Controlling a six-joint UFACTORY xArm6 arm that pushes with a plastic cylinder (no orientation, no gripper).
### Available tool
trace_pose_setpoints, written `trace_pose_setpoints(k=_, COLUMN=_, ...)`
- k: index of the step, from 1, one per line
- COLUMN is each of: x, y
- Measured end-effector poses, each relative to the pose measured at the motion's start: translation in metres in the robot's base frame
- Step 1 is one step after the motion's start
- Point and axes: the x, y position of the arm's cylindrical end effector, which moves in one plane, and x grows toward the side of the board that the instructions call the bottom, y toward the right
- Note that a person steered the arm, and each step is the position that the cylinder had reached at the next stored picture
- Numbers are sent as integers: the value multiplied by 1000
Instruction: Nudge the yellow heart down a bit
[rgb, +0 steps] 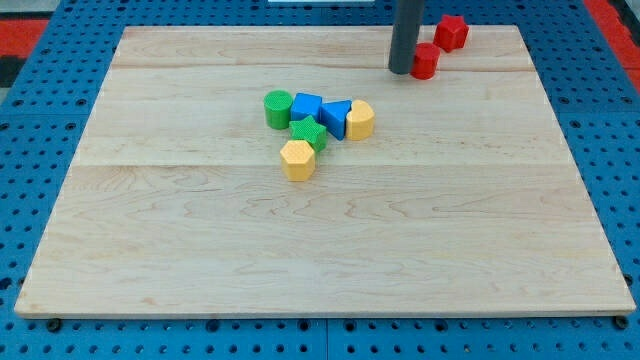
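We saw a pale wooden board (330, 250) filling most of the view, its planks running from the view's left to the view's right, lying on a blue pegboard surface (40, 200) dotted with holes. Red pegboard panels (25, 25) showed at the view's top corners. Nothing more of the room could be made out.

Our arm's dark rod came down from the view's top edge, and my tip (401, 72) rested on the board near its top, right of centre. It carried no jaws, so it grasped nothing; it stood touching or just beside a red block.

Eight blocks lay on the board: two red, two green, two blue, two yellow. The red cylinder-like block (425, 62) sat just to the right of my tip, and the red block (452, 33), of unclear shape, sat beyond it near the board's top edge.

The other six formed a cluster left of centre, well apart from my tip. In a row from left to right stood a green cylinder (278, 108), a blue block (306, 107), a blue triangular block (336, 118) and the yellow heart (360, 120), which touched the triangle at the row's right end. We could not tell which way the heart pointed or where its long axis lay. A green block (308, 133) sat just below the blue ones, and a yellow hexagonal block (298, 159) lay lowest, touching it.
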Motion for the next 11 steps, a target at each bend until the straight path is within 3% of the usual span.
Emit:
trace_pose_setpoints(k=3, x=-35, y=37)
trace_pose_setpoints(k=7, x=26, y=36)
trace_pose_setpoints(k=11, x=31, y=-2)
